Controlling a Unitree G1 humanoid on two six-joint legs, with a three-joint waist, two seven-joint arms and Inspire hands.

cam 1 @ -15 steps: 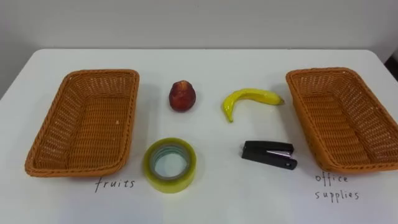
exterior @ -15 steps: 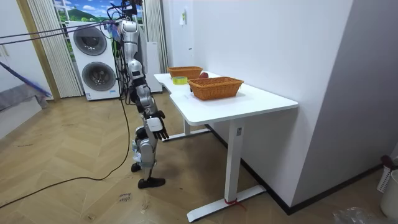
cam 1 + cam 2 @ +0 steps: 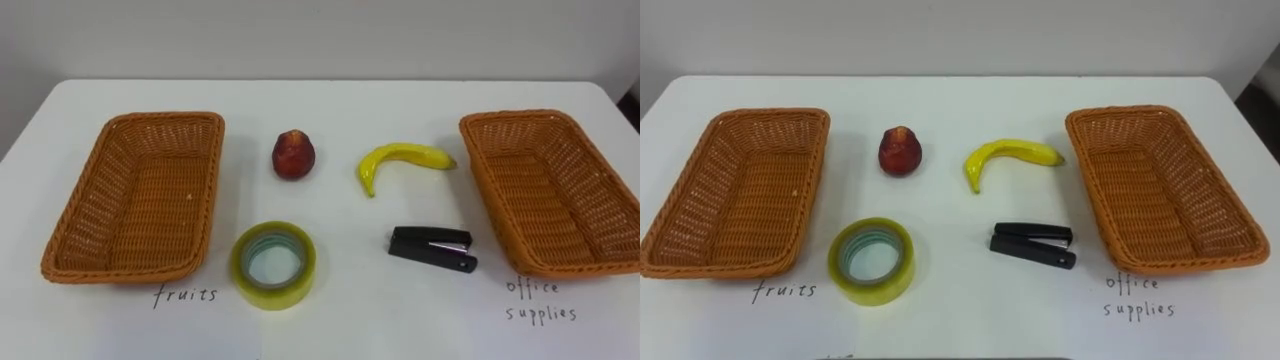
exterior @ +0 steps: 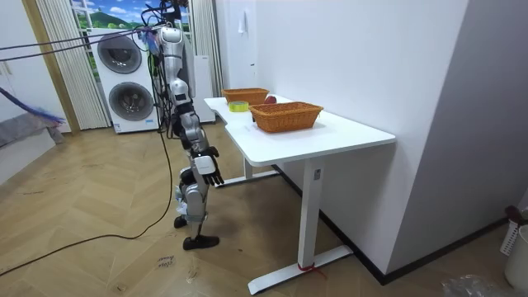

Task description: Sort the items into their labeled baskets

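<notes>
I see both baskets empty on the table (image 3: 340, 325): the fruit basket (image 3: 140, 200) at 9 o'clock, the supplies basket (image 3: 545, 190) at 3, its near right corner cut off. Between them lie the red fruit (image 3: 294, 154) at 11, banana (image 3: 400, 158) at 1, tape roll (image 3: 274, 265) at 7 and stapler (image 3: 432, 248) at 5. In the room view my right hand (image 4: 211, 172) hangs by the hip with slack fingers, holding nothing.
</notes>
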